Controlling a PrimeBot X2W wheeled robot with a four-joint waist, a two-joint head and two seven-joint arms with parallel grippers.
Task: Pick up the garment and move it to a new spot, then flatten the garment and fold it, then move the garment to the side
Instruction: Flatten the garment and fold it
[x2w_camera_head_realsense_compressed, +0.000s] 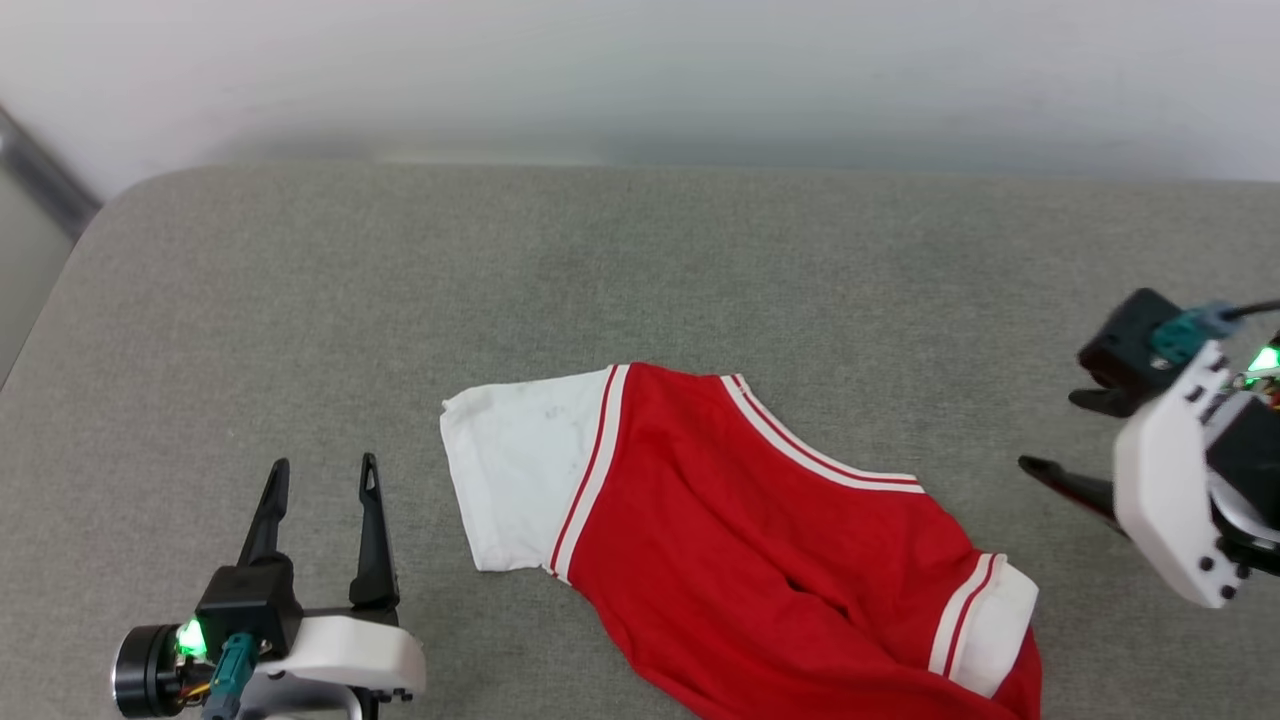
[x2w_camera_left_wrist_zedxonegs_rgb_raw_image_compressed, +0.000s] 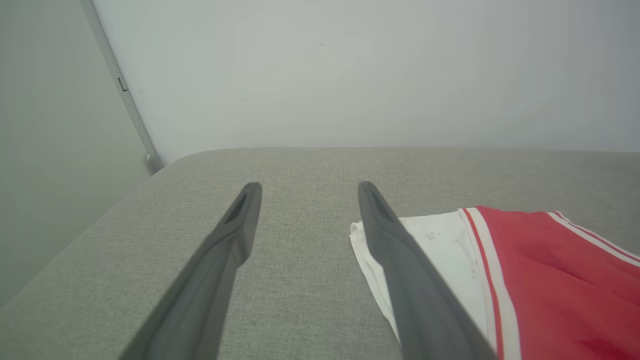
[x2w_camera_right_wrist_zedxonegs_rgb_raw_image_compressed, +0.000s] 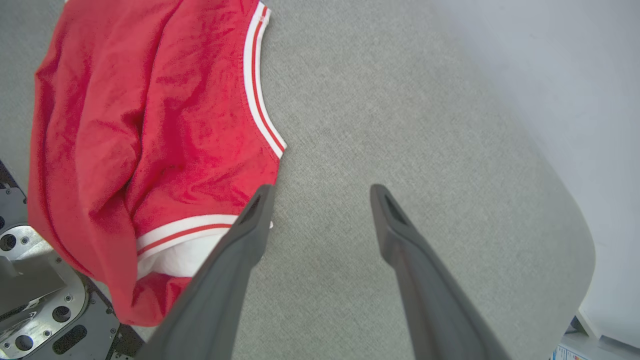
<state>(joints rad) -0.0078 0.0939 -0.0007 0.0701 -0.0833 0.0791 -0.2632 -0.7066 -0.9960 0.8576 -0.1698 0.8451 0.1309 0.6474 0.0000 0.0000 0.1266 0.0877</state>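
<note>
The garment (x2w_camera_head_realsense_compressed: 730, 530), a red T-shirt with white sleeves and striped trim, lies rumpled on the grey padded table (x2w_camera_head_realsense_compressed: 640, 270), its lower part hanging over the near edge. One white sleeve spreads flat to the left; the other is tucked at the lower right. My left gripper (x2w_camera_head_realsense_compressed: 322, 472) stands open at the lower left, a short way left of that sleeve, holding nothing. My right gripper (x2w_camera_head_realsense_compressed: 1058, 432) hovers open at the right, clear of the shirt. In the left wrist view the garment (x2w_camera_left_wrist_zedxonegs_rgb_raw_image_compressed: 525, 280) lies right of the open fingers. The right wrist view has the garment (x2w_camera_right_wrist_zedxonegs_rgb_raw_image_compressed: 150, 130) left of its open gripper (x2w_camera_right_wrist_zedxonegs_rgb_raw_image_compressed: 320, 192).
A pale wall runs behind the table's far edge. The table's rounded corner (x2w_camera_head_realsense_compressed: 130, 200) is at the far left, with a metal strip (x2w_camera_head_realsense_compressed: 40, 170) beside it. The robot's metal base (x2w_camera_right_wrist_zedxonegs_rgb_raw_image_compressed: 45, 310) shows under the hanging cloth. Bare grey surface lies beyond and left of the shirt.
</note>
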